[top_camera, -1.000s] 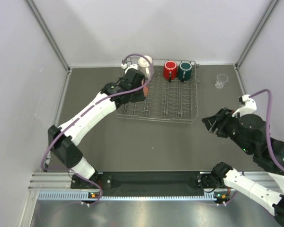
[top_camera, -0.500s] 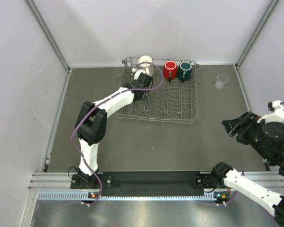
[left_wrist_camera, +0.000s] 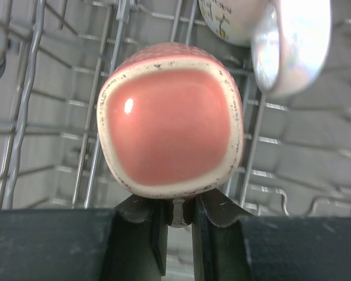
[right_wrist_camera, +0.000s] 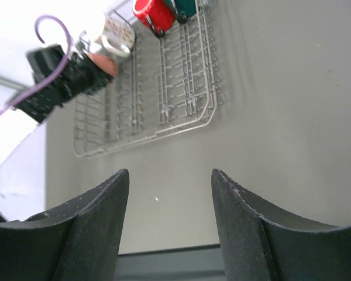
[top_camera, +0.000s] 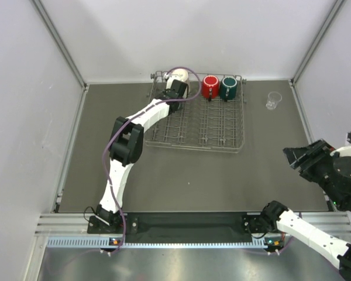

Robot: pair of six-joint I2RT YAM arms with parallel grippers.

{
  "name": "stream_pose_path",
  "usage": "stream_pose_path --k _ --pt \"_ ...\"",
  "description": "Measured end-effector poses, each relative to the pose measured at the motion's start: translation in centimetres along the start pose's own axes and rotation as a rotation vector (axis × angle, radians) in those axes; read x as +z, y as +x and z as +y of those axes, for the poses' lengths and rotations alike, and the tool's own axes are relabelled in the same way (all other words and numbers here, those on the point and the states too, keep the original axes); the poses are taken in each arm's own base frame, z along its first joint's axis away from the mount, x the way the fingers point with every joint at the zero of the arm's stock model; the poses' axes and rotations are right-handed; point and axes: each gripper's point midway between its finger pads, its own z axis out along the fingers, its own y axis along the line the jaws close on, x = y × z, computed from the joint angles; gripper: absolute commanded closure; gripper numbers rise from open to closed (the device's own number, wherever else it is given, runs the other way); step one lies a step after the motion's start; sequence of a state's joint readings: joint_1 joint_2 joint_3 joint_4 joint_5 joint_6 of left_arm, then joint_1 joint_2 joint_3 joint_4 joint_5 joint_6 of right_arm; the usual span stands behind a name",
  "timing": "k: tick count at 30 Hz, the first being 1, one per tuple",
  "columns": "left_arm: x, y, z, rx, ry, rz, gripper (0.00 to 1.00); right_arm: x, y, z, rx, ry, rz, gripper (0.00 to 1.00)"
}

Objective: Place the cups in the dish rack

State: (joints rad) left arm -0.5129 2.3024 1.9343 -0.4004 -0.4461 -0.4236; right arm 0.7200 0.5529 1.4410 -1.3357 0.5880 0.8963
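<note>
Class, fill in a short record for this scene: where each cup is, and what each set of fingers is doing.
Dish rack, far row: white mug, red mug, dark green mug
Salmon-pink mug: held at the rack's far left, beside the white mug
Clear glass: on the table, right of the rack
Left fingers: shut on the salmon-pink mug
Right fingers: open, empty, away from the rack
Cups not yet racked: clear glass

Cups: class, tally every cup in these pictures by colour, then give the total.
White mug: 1
Red mug: 1
Green mug: 1
Pink mug: 1
Clear glass: 1
Total: 5
</note>
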Motion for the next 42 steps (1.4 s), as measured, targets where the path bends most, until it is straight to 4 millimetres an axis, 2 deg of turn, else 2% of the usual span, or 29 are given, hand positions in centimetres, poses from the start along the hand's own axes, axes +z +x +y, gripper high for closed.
stream_pose_path --k 7,16,25,34,38,39,42 --pt "2.0 -0.5 0.7 0.002 -0.014 -0.007 1.0 -1.5 -1.1 -1.2 0.109 -0.019 -0.065 0.42" --pt "3.5 -1.5 0.9 -0.01 -0.014 -0.025 1.0 -1.2 -0.7 -1.3 0.126 -0.005 -0.055 0.41" --pt "4.8 -0.9 0.5 -0.013 0.001 -0.018 1.0 -0.9 -0.3 -1.4 0.142 0.005 -0.045 0.41" --pt "5.7 -1.0 0.8 -0.022 -0.006 -0.018 1.0 -0.9 -0.2 -1.4 0.152 0.006 -0.044 0.41" --pt "5.8 -1.3 0.9 -0.034 -0.006 -0.023 0.84 -0.8 -0.1 -1.4 0.147 0.01 -0.042 0.39" --pt "5.8 -1.4 0.9 -0.038 -0.007 -0.024 0.76 -0.7 0.0 -1.4 0.145 0.012 -0.04 0.38" --pt "5.9 -1.6 1.2 -0.054 -0.008 -0.025 0.67 -0.6 0.0 -1.5 0.141 0.014 -0.038 0.37"
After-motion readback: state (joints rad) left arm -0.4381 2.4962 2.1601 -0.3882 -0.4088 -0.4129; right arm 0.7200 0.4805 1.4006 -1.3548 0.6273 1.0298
